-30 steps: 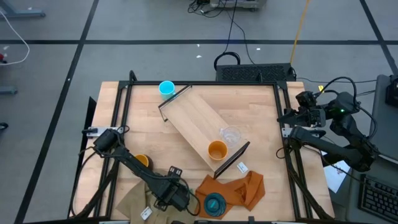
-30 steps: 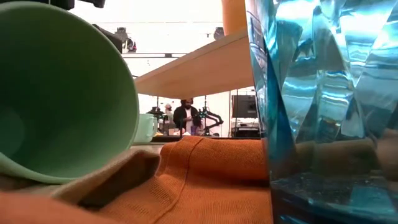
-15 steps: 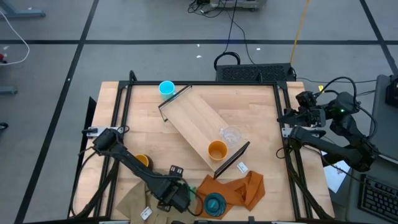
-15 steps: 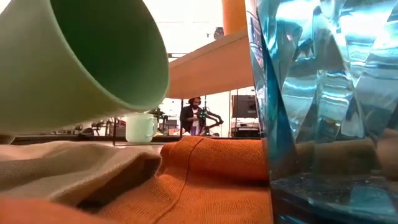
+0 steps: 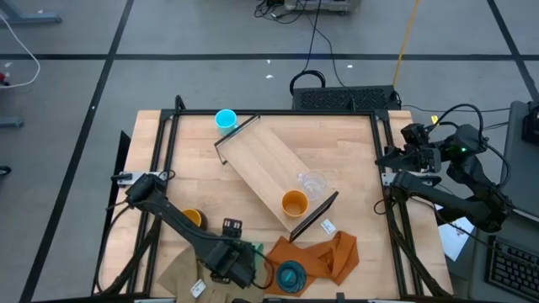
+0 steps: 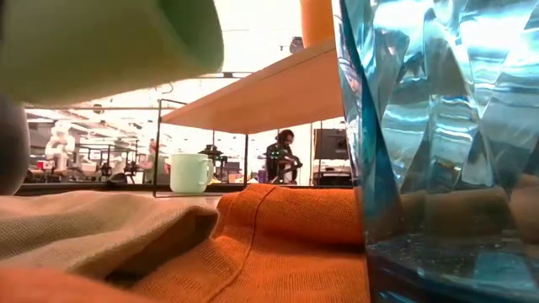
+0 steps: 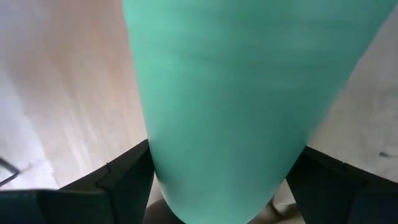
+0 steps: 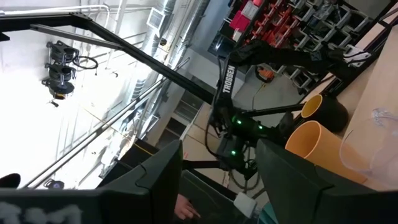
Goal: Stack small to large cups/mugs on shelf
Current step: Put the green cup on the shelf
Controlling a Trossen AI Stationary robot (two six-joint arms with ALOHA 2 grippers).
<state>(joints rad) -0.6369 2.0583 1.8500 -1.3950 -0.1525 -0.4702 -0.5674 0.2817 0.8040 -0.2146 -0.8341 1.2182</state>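
My left gripper [image 5: 237, 263] stands near the table's front edge, over the tan cloth [image 5: 180, 271], shut on the green cup [image 7: 249, 81]. In the low view that cup [image 6: 109, 38] hangs at the top left. The shelf [image 5: 271, 171] lies slantwise mid-table; on it stand the orange cup [image 5: 294, 203] and the clear tumbler [image 5: 313, 182]. The light-blue mug [image 5: 225, 119] stands beyond the shelf's far end. The dark mug [image 5: 192, 218] stands front left, and the ribbed teal cup [image 5: 290, 276] rests on the orange cloth [image 5: 334, 255]. My right gripper [image 8: 219, 171] waits open at the table's right edge. My left gripper pinches the green cup's body between its two fingers [image 7: 124, 183], one on each side. The fingers come from above, pointing down, and lie across the cup. The cup hangs tilted and clear of the tan cloth; its rim [image 6: 216, 42] points to the table's right.
The shelf's black wire brackets [image 5: 313, 215] stick out at both short ends. A white tag [image 5: 327, 225] lies beside the near bracket, another [image 5: 198, 289] on the tan cloth. Bare tabletop [image 5: 354, 151] shows right of the shelf. A person [image 6: 285, 156] is in the room beyond.
My left gripper has gone up with the green cup, rolling a little about its own line. The cup, which lay on the tan cloth, has been lifted clear and has tipped, so less of its inside shows in the low view.
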